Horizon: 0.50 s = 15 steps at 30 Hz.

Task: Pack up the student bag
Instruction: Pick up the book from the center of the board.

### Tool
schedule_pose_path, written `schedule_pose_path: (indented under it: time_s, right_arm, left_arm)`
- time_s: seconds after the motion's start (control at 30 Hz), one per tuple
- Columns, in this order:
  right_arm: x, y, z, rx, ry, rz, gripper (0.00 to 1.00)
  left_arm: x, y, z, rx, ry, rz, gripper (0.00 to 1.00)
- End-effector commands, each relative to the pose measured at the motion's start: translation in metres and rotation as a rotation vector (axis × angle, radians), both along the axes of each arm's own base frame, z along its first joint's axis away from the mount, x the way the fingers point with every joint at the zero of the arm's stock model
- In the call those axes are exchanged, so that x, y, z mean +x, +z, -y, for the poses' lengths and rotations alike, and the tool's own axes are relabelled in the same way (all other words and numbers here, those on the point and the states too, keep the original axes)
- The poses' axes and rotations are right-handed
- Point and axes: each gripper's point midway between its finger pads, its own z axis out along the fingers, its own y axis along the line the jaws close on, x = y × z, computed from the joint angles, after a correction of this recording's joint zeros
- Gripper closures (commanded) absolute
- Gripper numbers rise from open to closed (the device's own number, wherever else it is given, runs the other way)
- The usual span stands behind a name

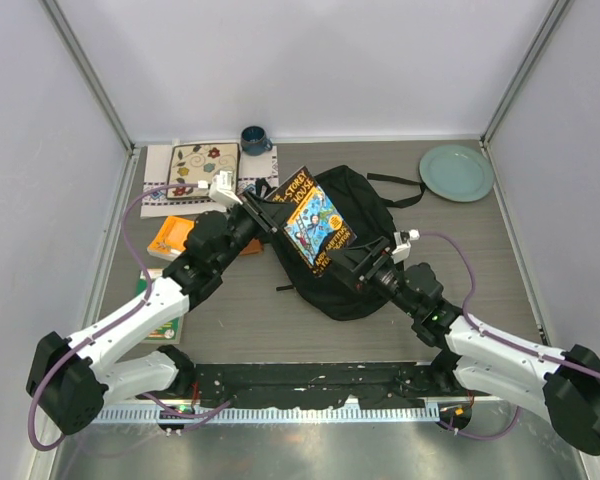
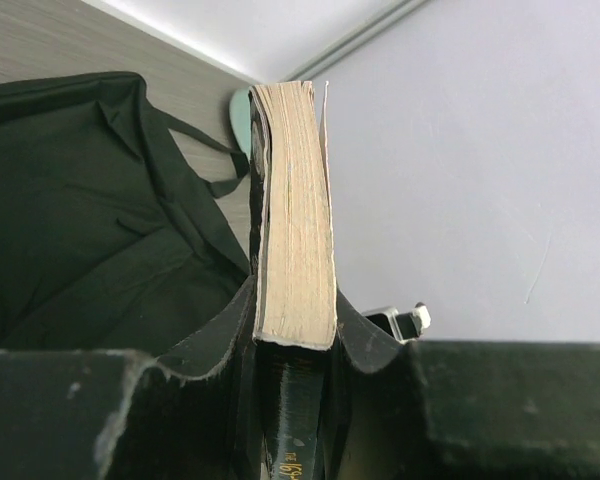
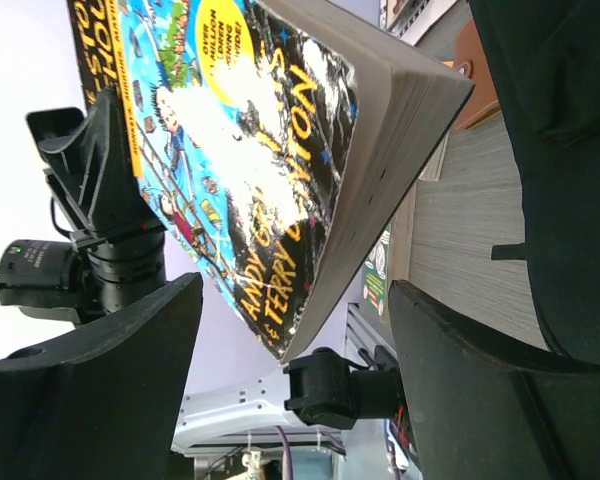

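Left gripper (image 1: 263, 212) clamped a book (image 1: 315, 222) above the student bag (image 1: 368, 200), mid-surface (image 1: 470, 270).
Right gripper (image 1: 353, 258) gaped empty beside the book; packing cleanly likely meant holding the bag's mouth wide, then lowering the book edge-first.

White walls (image 1: 300, 60) enclose a grey, seemingly wood-grain table (image 1: 250, 320).
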Motion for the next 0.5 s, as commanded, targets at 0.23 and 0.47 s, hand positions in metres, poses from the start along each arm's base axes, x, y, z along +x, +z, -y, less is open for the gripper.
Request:
schedule_pose_path:
  time_s: [0.23, 0.47]
  right_arm:
    - [0.015, 0.042, 0.01, 0.131, -0.105, 0.125, 0.18]
    - [0.019, 0.061, 0.006, 0.238, -0.101, 0.205, 0.18]
  left_arm:
    - [-0.006, 0.062, -0.009, -0.263, 0.028, 0.13, 1.0]
    - [-0.014, 0.073, -0.004, -0.356, -0.027, 0.137, 1.0]
